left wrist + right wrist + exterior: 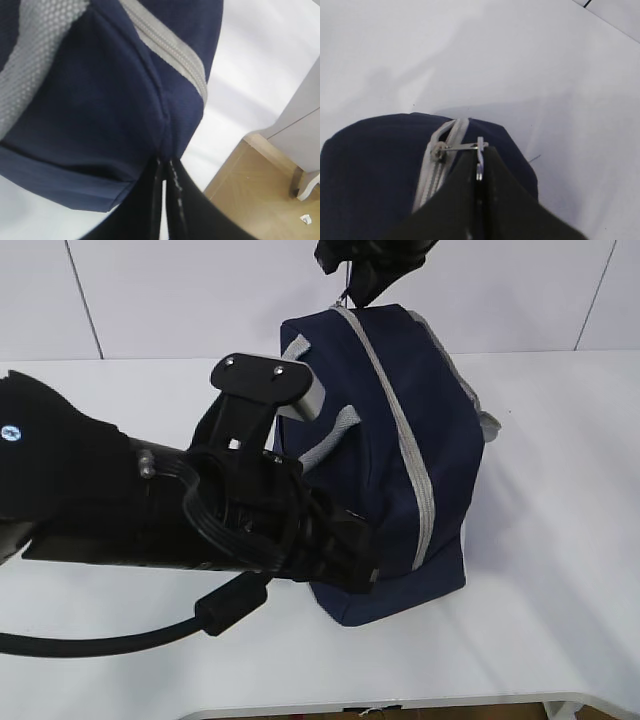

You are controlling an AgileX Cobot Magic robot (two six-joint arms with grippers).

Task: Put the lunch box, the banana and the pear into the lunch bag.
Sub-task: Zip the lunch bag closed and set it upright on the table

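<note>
Lunch bag (400,440) of navy fabric, standing toward the back middle of the white table (560,540), far end near the rear edge, near end bulging toward the front. Soft and floppy to judge by the creased cloth; likely light if empty, prone to sag or slide when tugged at one end only. Best taken by two points at once: fabric at one end for an anchor, ring pull (479,148) at the other for the zipper (405,440). Grey webbing handles (335,430) a second option for lifting, no use for opening.

Left gripper (165,170) pressed together on a fold of cloth at the bag's near lower end, jaws almost touching with navy fabric pinched between. Right gripper (480,172) nipped tight on the thin metal ring pull at the far end of the zipper, slider (439,150) just beside it. Small, slick piece of metal; easy to slip from the pads under a sideways pull.

Zipper closed along all of its visible length. Lunch box, banana and pear nowhere in any view; whether off to the side, behind the left arm (150,510) or elsewhere, impossible to say. Left arm hiding the bag's near left side and much of the front left of the table. Right arm cut off at the top edge of the exterior view. Cartoon panel not visible.
</note>
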